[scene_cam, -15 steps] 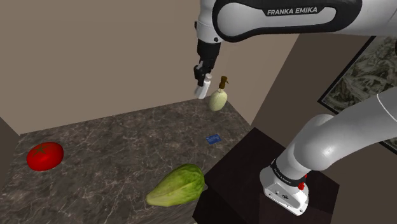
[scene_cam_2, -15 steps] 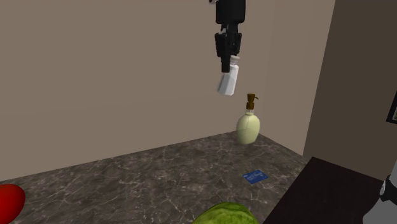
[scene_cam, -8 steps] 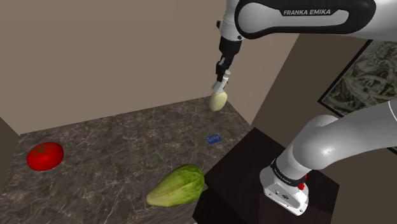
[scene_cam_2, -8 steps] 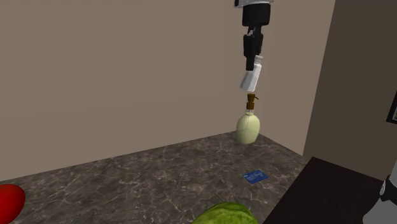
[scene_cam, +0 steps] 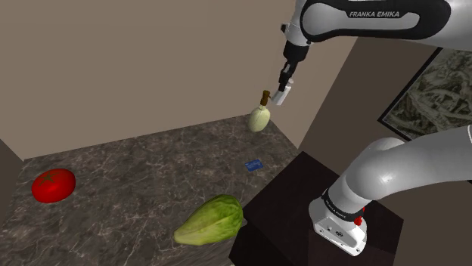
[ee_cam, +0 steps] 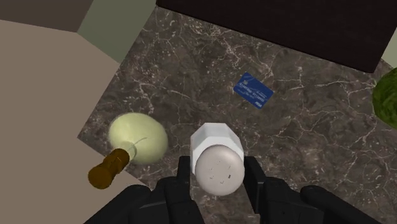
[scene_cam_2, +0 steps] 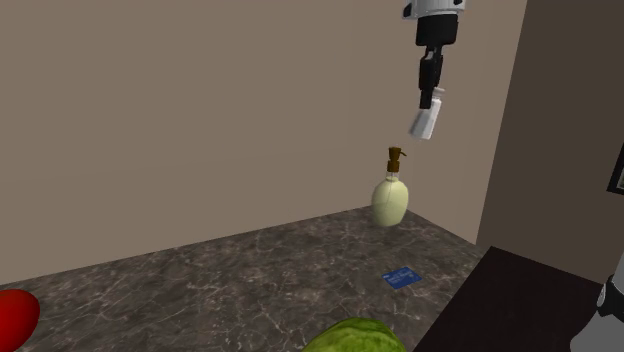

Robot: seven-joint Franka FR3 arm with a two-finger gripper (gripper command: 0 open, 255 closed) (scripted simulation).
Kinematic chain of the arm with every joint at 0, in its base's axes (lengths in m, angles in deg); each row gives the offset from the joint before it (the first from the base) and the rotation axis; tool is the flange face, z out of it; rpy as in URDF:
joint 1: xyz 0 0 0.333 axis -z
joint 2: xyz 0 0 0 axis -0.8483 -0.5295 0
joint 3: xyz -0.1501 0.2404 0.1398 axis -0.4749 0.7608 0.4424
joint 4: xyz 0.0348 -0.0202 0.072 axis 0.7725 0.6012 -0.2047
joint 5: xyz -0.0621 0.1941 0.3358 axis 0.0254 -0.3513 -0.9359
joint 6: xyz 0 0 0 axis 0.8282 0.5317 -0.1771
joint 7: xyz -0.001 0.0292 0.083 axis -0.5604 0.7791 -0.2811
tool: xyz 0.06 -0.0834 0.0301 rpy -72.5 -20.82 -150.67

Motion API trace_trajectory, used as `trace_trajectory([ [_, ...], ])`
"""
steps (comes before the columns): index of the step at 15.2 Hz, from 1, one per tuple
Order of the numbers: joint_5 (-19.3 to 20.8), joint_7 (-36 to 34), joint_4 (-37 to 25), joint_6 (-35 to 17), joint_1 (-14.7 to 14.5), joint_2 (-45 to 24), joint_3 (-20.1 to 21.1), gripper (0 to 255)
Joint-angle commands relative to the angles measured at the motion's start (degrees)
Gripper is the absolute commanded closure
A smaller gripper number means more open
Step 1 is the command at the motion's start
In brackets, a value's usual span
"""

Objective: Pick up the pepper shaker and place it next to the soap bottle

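Claw is clamped on white pepper shaker, which hangs tilted beneath its fingers, well above bench, above and beside soap bottle.

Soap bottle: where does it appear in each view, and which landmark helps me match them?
Shoulder view: soap bottle at the far corner of the counter, a little right of centre.
Second exterior view: right of centre, by the wall, lower than the pepper shaker.
Wrist view: seen from above, beside the pepper shaker in the gripper.
Shared landmark: the blue card on the counter.
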Motion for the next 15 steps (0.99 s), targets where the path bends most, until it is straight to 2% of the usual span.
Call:
trace_trajectory([
  [1, 1.2, 3.2, 0.2, -0.3, 1.2, 0.2, -2.5, 255],
  [11, 5.9, 17.2, -2.2, -1.9, 6.4, -2.2, -13.9, 255],
  [15, 6.2, 17.0, 0.7, -5.0, 6.5, -2.4, -14.2, 255],
])
